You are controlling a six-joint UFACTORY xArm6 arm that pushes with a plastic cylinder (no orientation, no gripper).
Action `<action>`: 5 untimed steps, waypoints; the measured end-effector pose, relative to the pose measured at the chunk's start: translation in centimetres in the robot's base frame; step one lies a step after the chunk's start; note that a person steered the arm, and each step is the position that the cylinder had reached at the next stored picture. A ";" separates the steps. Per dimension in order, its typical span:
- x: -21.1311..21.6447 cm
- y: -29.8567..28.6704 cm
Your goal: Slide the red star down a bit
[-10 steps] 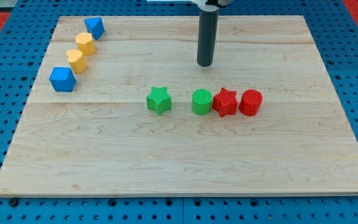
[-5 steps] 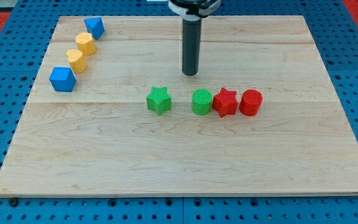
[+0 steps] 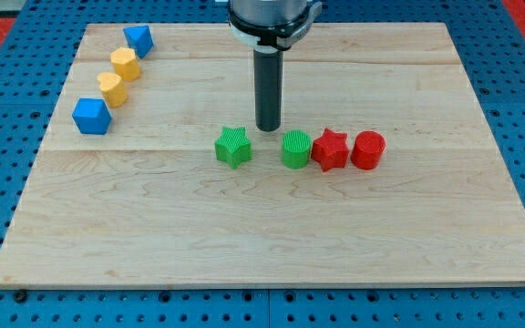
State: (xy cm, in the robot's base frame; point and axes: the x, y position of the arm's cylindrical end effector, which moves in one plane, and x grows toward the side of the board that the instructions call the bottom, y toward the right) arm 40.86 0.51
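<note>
The red star [image 3: 330, 150] lies right of the board's middle, in a row touching the green cylinder [image 3: 296, 149] on its left and the red cylinder [image 3: 367, 150] on its right. My tip [image 3: 268, 128] rests on the board above the gap between the green star [image 3: 233, 147] and the green cylinder. It is up and to the left of the red star, apart from it and touching no block.
At the view's upper left, a blue block [image 3: 91, 116], a yellow heart [image 3: 110, 88], a yellow block [image 3: 125, 64] and a second blue block [image 3: 138, 39] form a diagonal line on the wooden board [image 3: 272, 246].
My tip has moved toward the camera and to the left, from above the green cylinder toward the gap between the green star and green cylinder. No block has moved.
</note>
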 end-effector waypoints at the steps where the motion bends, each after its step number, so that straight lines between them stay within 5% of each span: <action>1: 1.2 0.1; 3: 0.2 0.7; 5: 1.5 8.4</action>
State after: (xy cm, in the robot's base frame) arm 42.39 8.90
